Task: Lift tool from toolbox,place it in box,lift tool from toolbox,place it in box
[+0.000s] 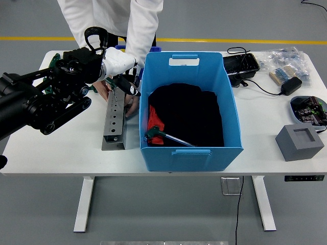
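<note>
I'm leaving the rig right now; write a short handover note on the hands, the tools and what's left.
Left hand: over the far end of the grey tool rack; whether it grips anything cannot be told.
Right hand: not in view.
A person's hands steady the rack at its far end.
Blue box: holds one green-handled tool on red and black cloth.
Done: one tool is in the box.
Left: lift the next tool from the rack and place it in the box.
</note>
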`<act>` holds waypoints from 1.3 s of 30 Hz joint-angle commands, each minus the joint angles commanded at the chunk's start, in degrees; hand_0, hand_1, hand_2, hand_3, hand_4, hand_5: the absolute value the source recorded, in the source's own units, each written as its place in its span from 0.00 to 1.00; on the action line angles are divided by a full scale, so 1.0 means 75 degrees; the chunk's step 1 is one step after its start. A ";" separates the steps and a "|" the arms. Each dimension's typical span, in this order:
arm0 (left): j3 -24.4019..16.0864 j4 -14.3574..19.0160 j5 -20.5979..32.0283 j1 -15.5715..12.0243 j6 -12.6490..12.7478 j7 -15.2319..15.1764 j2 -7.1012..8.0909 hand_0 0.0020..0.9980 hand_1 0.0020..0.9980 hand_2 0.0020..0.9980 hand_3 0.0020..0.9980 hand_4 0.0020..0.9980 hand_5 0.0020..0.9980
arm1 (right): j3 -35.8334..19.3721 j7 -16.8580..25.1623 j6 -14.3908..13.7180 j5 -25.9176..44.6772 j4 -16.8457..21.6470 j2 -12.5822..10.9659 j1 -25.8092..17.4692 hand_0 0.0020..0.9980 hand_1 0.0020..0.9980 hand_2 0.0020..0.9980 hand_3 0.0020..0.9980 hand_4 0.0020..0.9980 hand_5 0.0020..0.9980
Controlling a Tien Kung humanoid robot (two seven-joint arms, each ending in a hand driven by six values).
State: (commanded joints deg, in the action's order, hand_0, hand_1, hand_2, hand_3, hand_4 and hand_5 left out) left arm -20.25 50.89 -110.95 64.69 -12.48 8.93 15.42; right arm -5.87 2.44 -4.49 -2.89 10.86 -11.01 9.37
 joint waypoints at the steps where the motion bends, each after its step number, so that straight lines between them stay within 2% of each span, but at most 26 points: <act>1: 0.0113 -0.0021 -0.0034 0.0019 0.0012 -0.0079 -0.0009 0.55 0.60 0.64 0.68 0.92 0.69 | 0.0000 0.0001 0.0000 -0.0002 0.0000 -0.0001 0.0003 0.68 0.64 0.71 0.57 0.78 0.73; 13: 0.0713 -0.0561 -0.0255 0.0208 0.0065 -0.0339 -0.0196 0.56 0.61 0.64 0.67 0.91 0.68 | 0.0029 0.0006 -0.0004 0.0017 0.0002 -0.0024 0.0049 0.68 0.64 0.71 0.57 0.78 0.73; 24: 0.1139 -0.1084 -0.0282 0.0313 0.0095 -0.0539 -0.0290 0.57 0.59 0.62 0.65 0.89 0.69 | 0.0031 0.0009 -0.0009 0.0019 0.0004 -0.0053 0.0098 0.67 0.64 0.71 0.57 0.78 0.73; 28: 0.1230 -0.1167 -0.0274 0.0339 0.0063 -0.0565 -0.0288 0.57 0.59 0.62 0.65 0.89 0.69 | 0.0043 0.0010 -0.0009 0.0032 0.0002 -0.0055 0.0097 0.67 0.64 0.71 0.57 0.78 0.73; 29: 0.1251 -0.1176 -0.0267 0.0347 0.0060 -0.0572 -0.0287 0.57 0.58 0.58 0.60 0.88 0.69 | 0.0048 0.0009 -0.0008 0.0036 0.0003 -0.0056 0.0099 0.68 0.64 0.71 0.57 0.78 0.73; 39: 0.1492 -0.1203 -0.0290 0.0426 -0.0042 -0.0596 -0.0307 0.58 0.58 0.58 0.59 0.88 0.70 | 0.0058 0.0005 -0.0005 0.0025 0.0008 -0.0071 0.0132 0.68 0.64 0.71 0.57 0.78 0.73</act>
State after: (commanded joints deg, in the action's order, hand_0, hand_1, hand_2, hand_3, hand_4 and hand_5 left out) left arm -9.06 41.87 -113.13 67.88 -12.80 4.45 13.11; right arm -5.43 2.48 -4.53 -2.71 10.92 -11.54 10.37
